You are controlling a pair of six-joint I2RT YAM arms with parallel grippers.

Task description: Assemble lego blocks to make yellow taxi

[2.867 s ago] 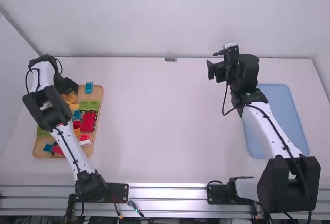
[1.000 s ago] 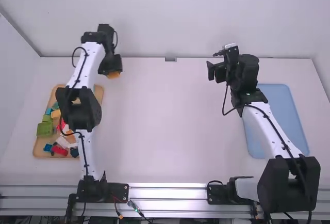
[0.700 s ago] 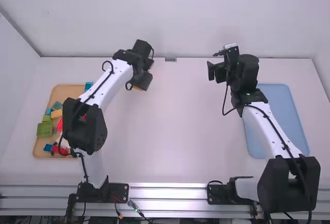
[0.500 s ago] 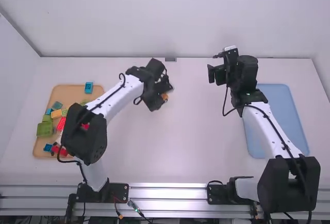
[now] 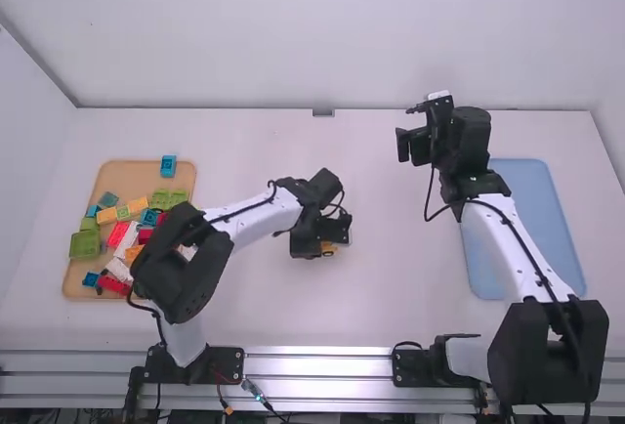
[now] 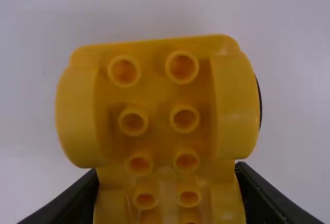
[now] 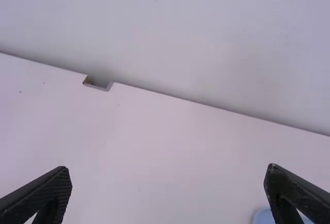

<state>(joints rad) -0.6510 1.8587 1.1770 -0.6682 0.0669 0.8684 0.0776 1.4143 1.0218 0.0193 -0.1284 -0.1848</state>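
Pinched by the left hand (image 6: 166,170) over the bench (image 5: 293,312), the yellow block (image 6: 159,141) turns its studded top toward that wrist, so seating it likely needs no roll; the spread right hand (image 7: 167,169) lies at one o'clock.

Yellow block (image 6: 157,95): smooth plastic w/ soft gloss. Loose blocks (image 5: 85,245) on left: plastic too. Tan tray (image 5: 127,175) under them: matt, wood-look. Blue tray (image 5: 542,229) on right: smooth, matt, plastic-look. Desk (image 5: 381,180): smooth & matt. Near rail (image 5: 322,366): bare metal, w/ sheen. Arm links (image 5: 506,238): smooth, semi-gloss.
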